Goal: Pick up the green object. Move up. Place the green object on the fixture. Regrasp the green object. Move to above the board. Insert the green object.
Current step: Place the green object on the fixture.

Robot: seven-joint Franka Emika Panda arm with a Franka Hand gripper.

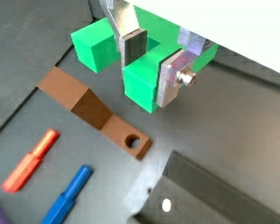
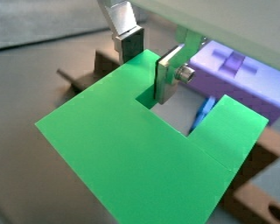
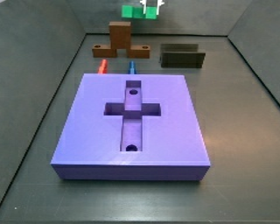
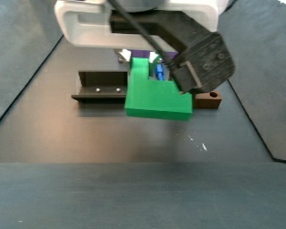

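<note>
Dark floor under end effector (image 1: pixel 152 63) clamping green object (image 1: pixel 143 83) aloft.

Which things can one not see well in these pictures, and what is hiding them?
- The board: in a wrist view, partly behind the gripper's body; its recess shows only partly.
- The gripper: in a side view, cut off by the top edge, too small to judge.
- The fixture: in a side view, its right part is behind the green object.
- The brown block: mostly behind the gripper.

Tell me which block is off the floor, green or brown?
The green object: the gripper holds it in the air. The brown block stands on the floor.
</note>
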